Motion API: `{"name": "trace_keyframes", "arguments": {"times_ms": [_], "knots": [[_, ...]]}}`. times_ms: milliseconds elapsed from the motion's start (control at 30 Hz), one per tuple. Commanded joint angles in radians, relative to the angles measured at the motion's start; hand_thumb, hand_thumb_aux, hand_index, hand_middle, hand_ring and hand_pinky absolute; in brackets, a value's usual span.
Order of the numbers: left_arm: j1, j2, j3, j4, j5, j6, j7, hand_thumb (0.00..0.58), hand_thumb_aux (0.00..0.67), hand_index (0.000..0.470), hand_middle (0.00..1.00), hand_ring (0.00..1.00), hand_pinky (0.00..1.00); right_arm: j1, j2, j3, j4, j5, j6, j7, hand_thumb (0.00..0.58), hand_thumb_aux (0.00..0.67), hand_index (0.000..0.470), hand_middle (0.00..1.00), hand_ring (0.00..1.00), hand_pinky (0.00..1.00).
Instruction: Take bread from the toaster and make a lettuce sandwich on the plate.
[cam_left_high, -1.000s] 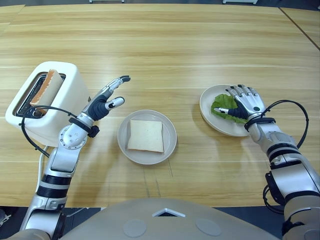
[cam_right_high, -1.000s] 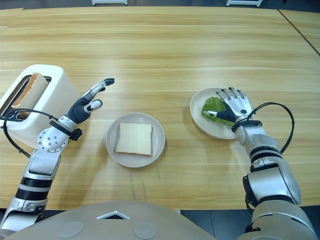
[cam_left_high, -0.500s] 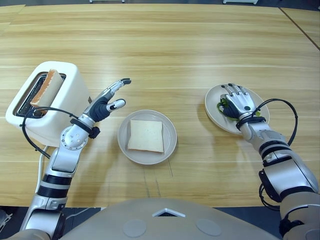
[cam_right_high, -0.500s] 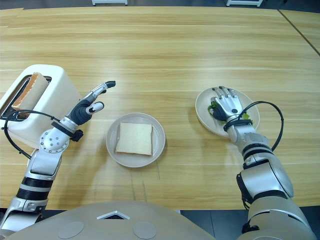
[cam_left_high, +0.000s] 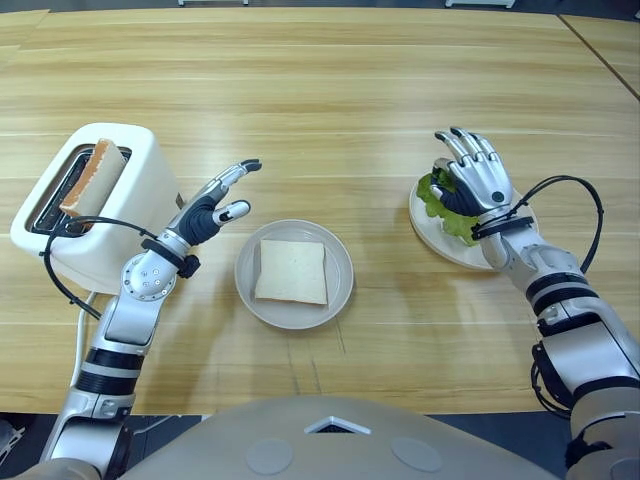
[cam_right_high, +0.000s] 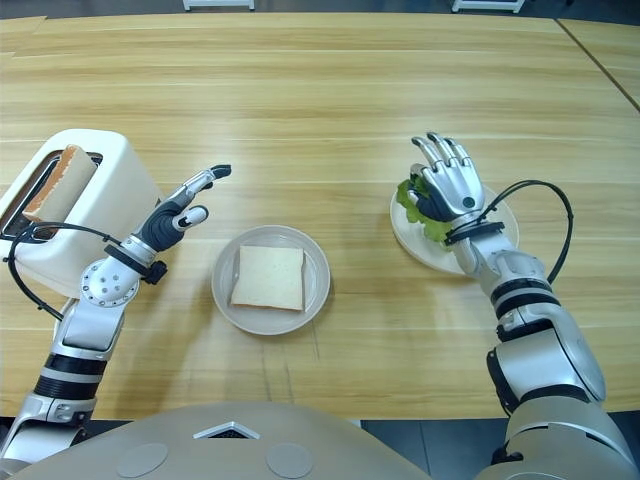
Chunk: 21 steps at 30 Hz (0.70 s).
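A white toaster (cam_left_high: 140, 170) stands at the left with one toasted slice of bread (cam_left_high: 92, 175) sticking out of its slot. A round plate (cam_left_high: 343, 265) in the middle holds one bare slice of bread (cam_left_high: 291, 271). My left hand (cam_left_high: 215, 200) hovers open between toaster and plate, fingers stretched toward the table's far side. At the right, my right hand (cam_left_high: 478, 180) is raised over a second plate (cam_left_high: 450, 245), fingers pointing up. It grips a green lettuce leaf (cam_left_high: 438, 198) under the palm, and the leaf hangs at the plate's left rim.
The wooden table (cam_left_high: 330, 90) stretches wide and bare behind the plates. A black cable (cam_left_high: 62, 285) loops from my left wrist to my left forearm. Another cable (cam_left_high: 590, 215) arcs beside my right wrist.
My right hand closed on the lettuce on the right plate and has lifted it, tilting the fingers upward. The left hand has barely moved.
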Motion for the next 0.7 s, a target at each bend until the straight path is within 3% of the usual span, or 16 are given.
{"name": "trace_keyframes", "arguments": {"times_ms": [33, 300, 500, 700], "knots": [[-0.008, -0.005, 0.007, 0.012, 0.001, -0.006, 0.007, 0.000, 0.000, 0.000, 0.00, 0.00, 0.00, 0.066, -0.013, 0.021, -0.239, 0.018, -0.142, 0.074, 0.580, 0.670, 0.470, 0.00, 0.00, 0.00], [-0.026, -0.014, 0.036, -0.010, -0.013, -0.010, 0.031, 0.000, 0.000, 0.000, 0.00, 0.00, 0.00, 0.112, 0.117, 0.063, -0.523, 0.091, -0.272, 0.333, 0.580, 0.670, 0.470, 0.00, 0.00, 0.00], [-0.054, -0.037, 0.122, -0.046, -0.058, 0.003, 0.090, 0.000, 0.000, 0.000, 0.00, 0.00, 0.00, 0.122, 0.193, 0.109, -0.553, 0.194, -0.370, 0.545, 0.580, 0.670, 0.470, 0.00, 0.00, 0.00], [-0.064, -0.042, 0.167, -0.071, -0.075, 0.019, 0.109, 0.000, 0.000, 0.000, 0.00, 0.00, 0.00, 0.125, 0.256, 0.114, -0.572, 0.228, -0.414, 0.648, 0.580, 0.670, 0.470, 0.00, 0.00, 0.00]]}}
